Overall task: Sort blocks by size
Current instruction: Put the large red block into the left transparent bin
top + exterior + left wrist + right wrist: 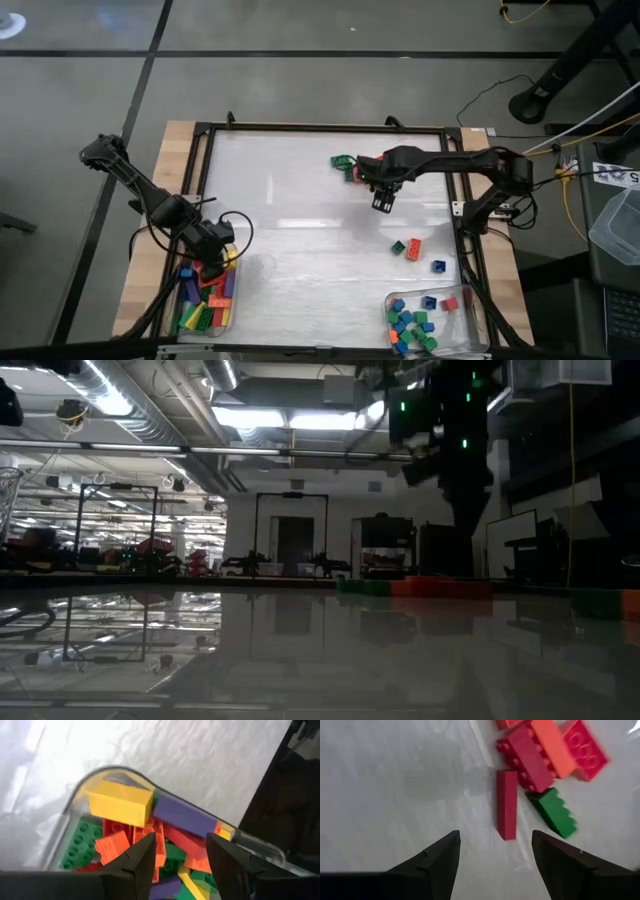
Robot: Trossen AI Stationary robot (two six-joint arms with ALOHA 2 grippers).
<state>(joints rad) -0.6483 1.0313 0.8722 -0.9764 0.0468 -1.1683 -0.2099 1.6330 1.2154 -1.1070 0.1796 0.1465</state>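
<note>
Long blocks fill a clear tray (pixel 205 300) at the table's near left corner. Seen from the left wrist, a yellow block (pixel 120 805) and a purple block (pixel 185 817) lie on top of orange, green and red ones. My left gripper (pixel 180 840) hangs open just above this pile (pixel 213 262), nothing between its fingers. My right gripper (pixel 383 200) stands open above the table's middle, pointing down. Beyond its fingertips (pixel 495 835) a long red block (pixel 506 802) lies flat beside a heap of red, orange and green blocks (pixel 545 750).
A second clear tray (pixel 470 335) at the near right corner holds small blue, green and red blocks. Loose green (pixel 398 246), orange (pixel 414 249) and blue (pixel 438 266) blocks lie near it. A black frame (pixel 200 180) borders the white table top.
</note>
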